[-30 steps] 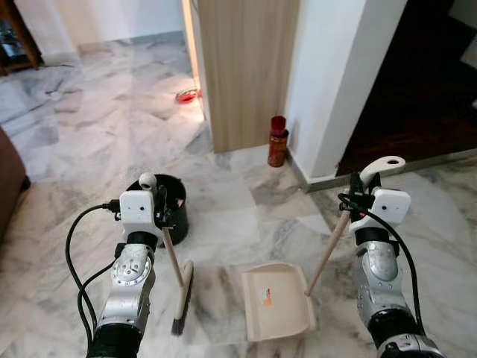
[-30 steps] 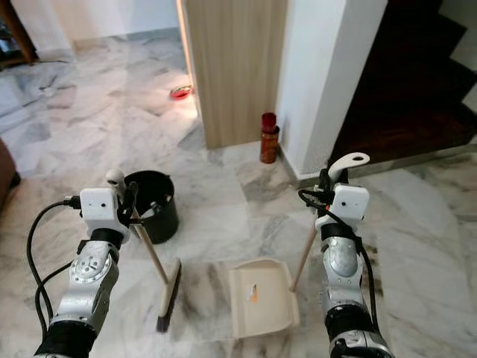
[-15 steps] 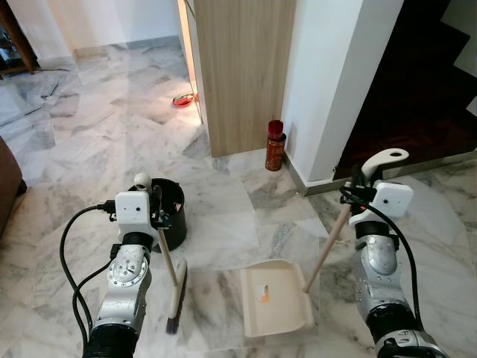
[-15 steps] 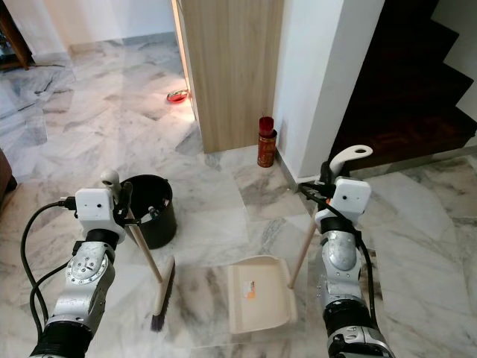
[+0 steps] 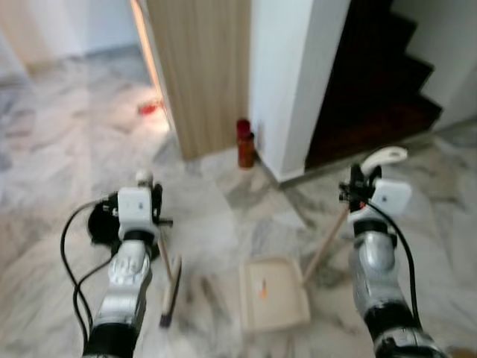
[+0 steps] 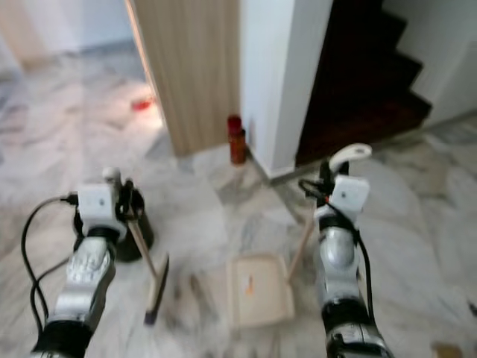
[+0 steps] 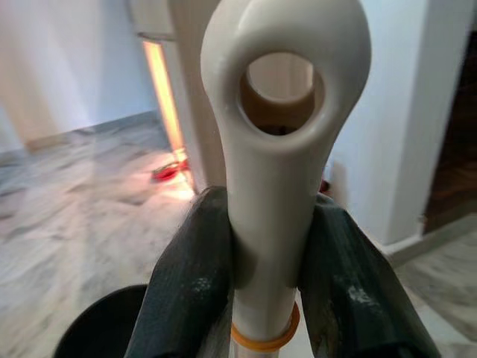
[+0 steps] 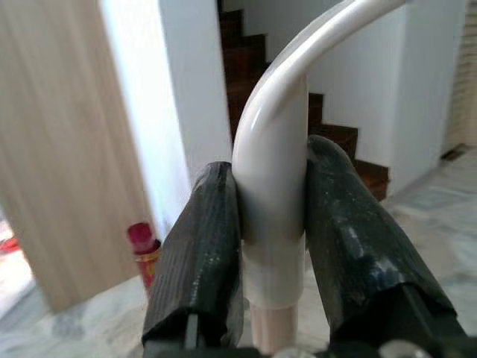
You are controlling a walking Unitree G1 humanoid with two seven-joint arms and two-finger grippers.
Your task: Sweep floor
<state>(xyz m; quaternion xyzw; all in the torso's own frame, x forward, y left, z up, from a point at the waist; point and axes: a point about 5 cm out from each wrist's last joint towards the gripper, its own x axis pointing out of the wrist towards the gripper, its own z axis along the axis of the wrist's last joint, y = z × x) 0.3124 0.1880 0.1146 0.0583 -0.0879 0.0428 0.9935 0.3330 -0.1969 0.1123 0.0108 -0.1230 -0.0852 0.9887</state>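
Observation:
My left gripper (image 5: 153,205) is shut on the cream top of a small broom handle (image 7: 279,149); its wooden stick slants down to the dark brush head (image 5: 169,297) near the marble floor. In my right gripper (image 5: 356,188), also shut, is the curved white grip (image 8: 277,149) of a cream dustpan (image 5: 274,294). That pan lies flat on the floor between my arms. A black bucket (image 5: 100,221) stands just behind my left arm. The eye views are blurred.
A wooden panel (image 5: 201,67) and a white pillar (image 5: 294,74) rise ahead, with a red canister (image 5: 244,143) at their foot. Dark stairs (image 5: 376,82) climb at the right. A red dish (image 5: 149,109) lies on the floor far left.
The whole view has shifted and blurred, so the camera has turned to the right, toward the stairs. Both grippers keep their hold on broom and dustpan.

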